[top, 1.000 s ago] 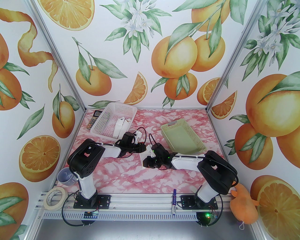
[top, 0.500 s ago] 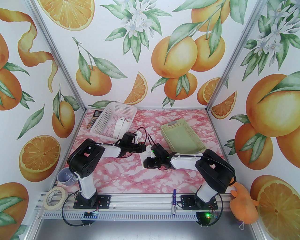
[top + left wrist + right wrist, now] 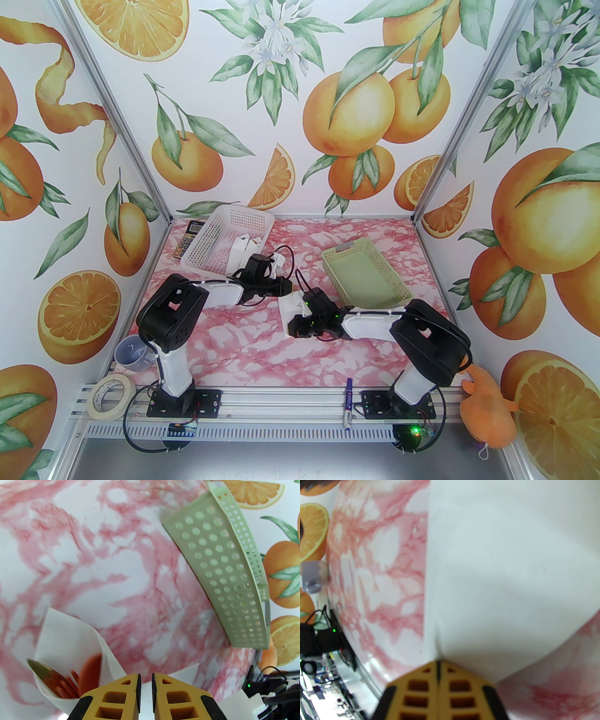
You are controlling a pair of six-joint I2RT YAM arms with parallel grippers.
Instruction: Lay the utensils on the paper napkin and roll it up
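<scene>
Two yellow fingers on the R gripper [image 3: 438,663] are pressed tight together, pinching the edge of the white paper napkin [image 3: 499,573]. The paper puckers right at the tips & spreads out ahead of them. L gripper [image 3: 145,676]: fingers almost together, thin gap w/ white paper showing in it; can't tell if it grips. Just left of the L fingers the napkin curls into a cone, w/ the orange-red plastic utensils [image 3: 70,684] inside, fork prongs showing. Pale green holey plastic basket [image 3: 222,569] sits ahead & to the right, on the pink marble table [image 3: 105,573].
</scene>
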